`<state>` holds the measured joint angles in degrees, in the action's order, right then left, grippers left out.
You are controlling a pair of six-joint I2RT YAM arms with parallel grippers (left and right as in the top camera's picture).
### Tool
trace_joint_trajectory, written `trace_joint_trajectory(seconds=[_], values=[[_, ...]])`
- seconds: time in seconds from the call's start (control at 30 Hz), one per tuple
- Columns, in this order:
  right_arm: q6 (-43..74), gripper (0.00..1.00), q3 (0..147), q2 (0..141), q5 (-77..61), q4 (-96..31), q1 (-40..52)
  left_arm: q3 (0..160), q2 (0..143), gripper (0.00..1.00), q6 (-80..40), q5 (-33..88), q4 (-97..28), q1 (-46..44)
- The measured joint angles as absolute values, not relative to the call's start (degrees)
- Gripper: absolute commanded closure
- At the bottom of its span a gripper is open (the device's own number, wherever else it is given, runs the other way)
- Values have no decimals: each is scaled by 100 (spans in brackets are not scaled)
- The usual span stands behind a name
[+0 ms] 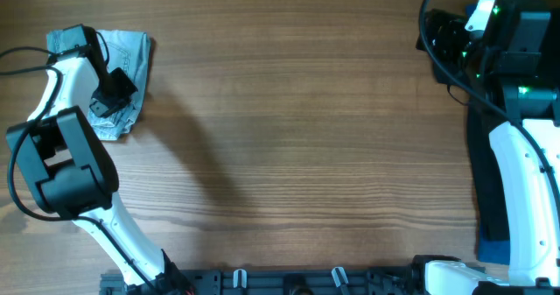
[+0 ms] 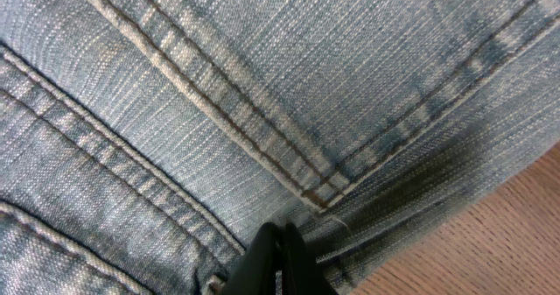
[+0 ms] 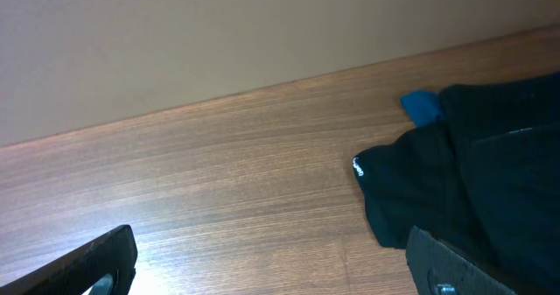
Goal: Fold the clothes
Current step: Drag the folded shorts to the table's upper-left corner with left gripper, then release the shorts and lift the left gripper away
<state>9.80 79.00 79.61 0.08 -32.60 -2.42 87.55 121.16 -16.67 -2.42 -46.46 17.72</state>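
Pinning the bunched light-blue denim shorts (image 1: 131, 59) at the far left of the table (image 1: 306, 137) under the left tool (image 2: 280, 247), pressed together beside a pocket seam (image 2: 319, 190), likely flattening a fold, and parking the right tool (image 3: 276, 260) spread wide at far right near the black garment (image 3: 472, 155).

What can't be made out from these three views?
Overhead: left arm covers much of the denim shorts; their fold state is unclear.
Left wrist: left fingers cut by bottom edge; any denim pinched between them is hidden.
Right wrist: black garment cut by right edge; blue scrap at its edge, unidentifiable.
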Motion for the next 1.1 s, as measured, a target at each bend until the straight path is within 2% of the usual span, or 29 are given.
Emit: trace_joint_trajectory(seconds=[0.13, 0.3, 0.5, 0.53, 0.6, 0.63, 0.73, 1.1], values=[[980, 1, 7900, 7961, 8, -3260, -242, 8641, 11992, 92, -1688, -342, -4648, 1767], [980, 1, 7900, 7961, 8, -3260, -242, 8468, 11168, 80, -1839, -263, -4668, 1643], [980, 1, 7900, 7961, 8, -3262, -242, 8471, 10254, 80, -1844, 211, -4576, 1245], [980, 1, 7900, 7961, 8, -3260, -242, 8471, 10256, 73, -1804, 301, -4624, 1210], [980, 1, 7900, 7961, 8, -3260, -242, 8471, 10259, 47, -1691, 497, -4718, 1026], [980, 1, 7900, 7961, 8, -3260, -242, 8471, 10259, 0, -1656, 550, -4718, 961], [980, 1, 7900, 7961, 8, -3260, -242, 8471, 10259, 0, -1590, 685, -4692, 683], [980, 1, 7900, 7964, 8, -3264, -242, 8471, 10259, 0, -1579, 701, -4694, 674]])
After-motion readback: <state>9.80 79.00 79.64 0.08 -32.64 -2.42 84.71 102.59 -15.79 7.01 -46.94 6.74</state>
